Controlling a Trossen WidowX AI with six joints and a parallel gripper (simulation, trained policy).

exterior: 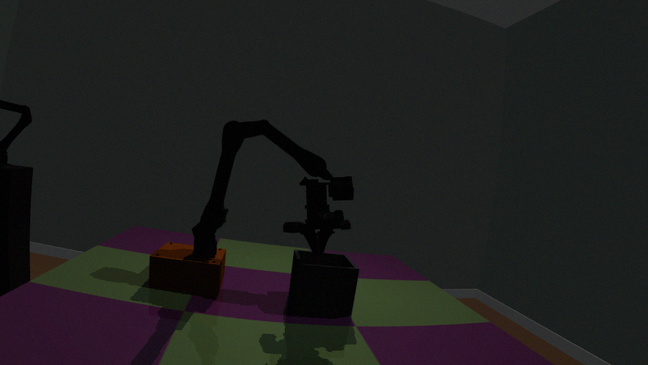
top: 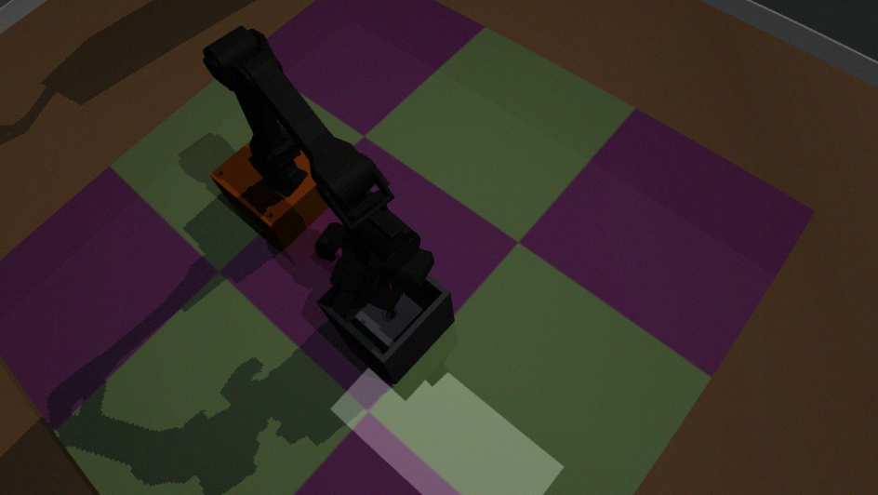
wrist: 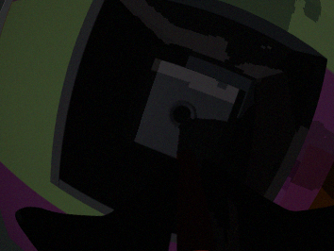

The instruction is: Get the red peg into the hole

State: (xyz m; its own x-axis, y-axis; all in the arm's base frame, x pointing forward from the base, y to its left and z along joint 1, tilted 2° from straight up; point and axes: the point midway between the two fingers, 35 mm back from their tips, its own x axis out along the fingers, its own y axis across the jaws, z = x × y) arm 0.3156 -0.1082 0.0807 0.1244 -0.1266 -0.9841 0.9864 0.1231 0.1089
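Note:
My gripper (top: pixel 387 301) (exterior: pixel 318 252) (wrist: pixel 190 166) points down and is shut on the red peg (top: pixel 390 287) (exterior: pixel 317 242) (wrist: pixel 191 203), which is very dark and roughly upright. The fingertips are at the mouth of the open dark box (top: pixel 424 337) (exterior: pixel 322 289) (wrist: pixel 62 113). The light grey plate (top: pixel 404 317) (wrist: pixel 153 120) lies at the box bottom. Its round hole (top: pixel 388 315) (wrist: pixel 182 113) shows uncovered, just beyond the fingertips in the wrist view. The peg's lower end is lost in shadow; its height above the plate cannot be told.
The orange base block (top: pixel 300 230) (exterior: pixel 186 274) of the arm stands left of the box in the exterior view. The box walls surround the plate closely. A checkered green and purple mat (top: pixel 584 344) (exterior: pixel 399 299) lies under both. A dark pedestal (exterior: pixel 18 226) with another arm stands at far left.

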